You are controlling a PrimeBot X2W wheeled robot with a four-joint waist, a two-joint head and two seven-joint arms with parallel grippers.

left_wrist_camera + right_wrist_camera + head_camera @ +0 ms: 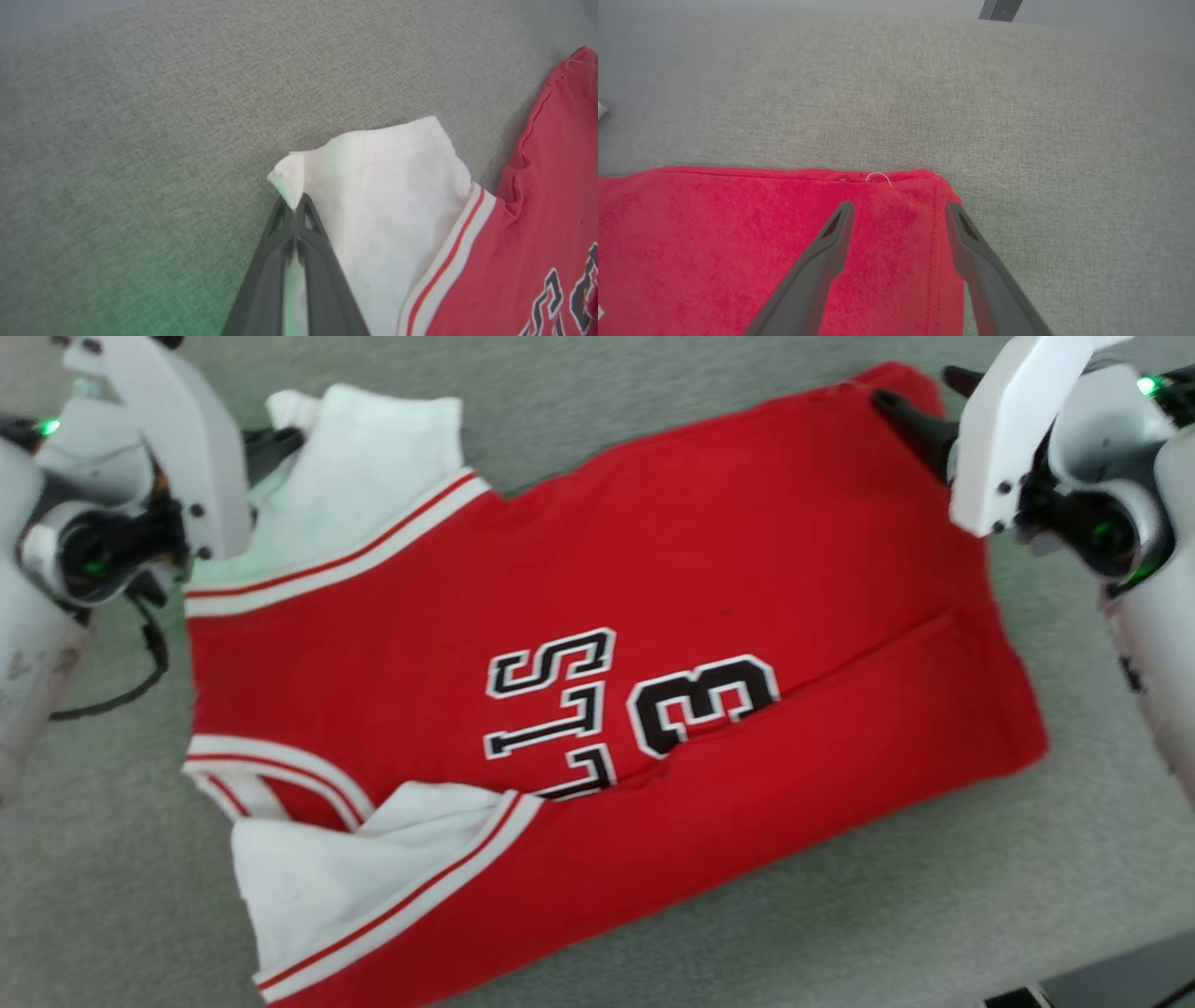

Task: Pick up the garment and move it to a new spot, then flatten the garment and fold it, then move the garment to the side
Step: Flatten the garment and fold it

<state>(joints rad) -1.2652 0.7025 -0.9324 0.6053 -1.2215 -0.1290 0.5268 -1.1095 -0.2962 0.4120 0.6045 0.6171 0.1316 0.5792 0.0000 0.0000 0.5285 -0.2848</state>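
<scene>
Garment [653,616]: a bit of its red side by the near white sleeve runs off the bottom edge of my head view.
Lettering [560,709]: a red fold covers the lower letters, so I can't read the word.
Left gripper [295,207]: the sleeve cloth pinched between its fingers is visible in the left wrist view.
Dark post [1000,9]: cut off by the top edge of the right wrist view; I can't tell what it is.

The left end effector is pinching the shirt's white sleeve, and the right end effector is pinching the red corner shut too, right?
Not quite. The left end effector does pinch the white sleeve of the garment, but the right end effector is open, its fingers spread apart over the red corner, as the right wrist view shows.
</scene>
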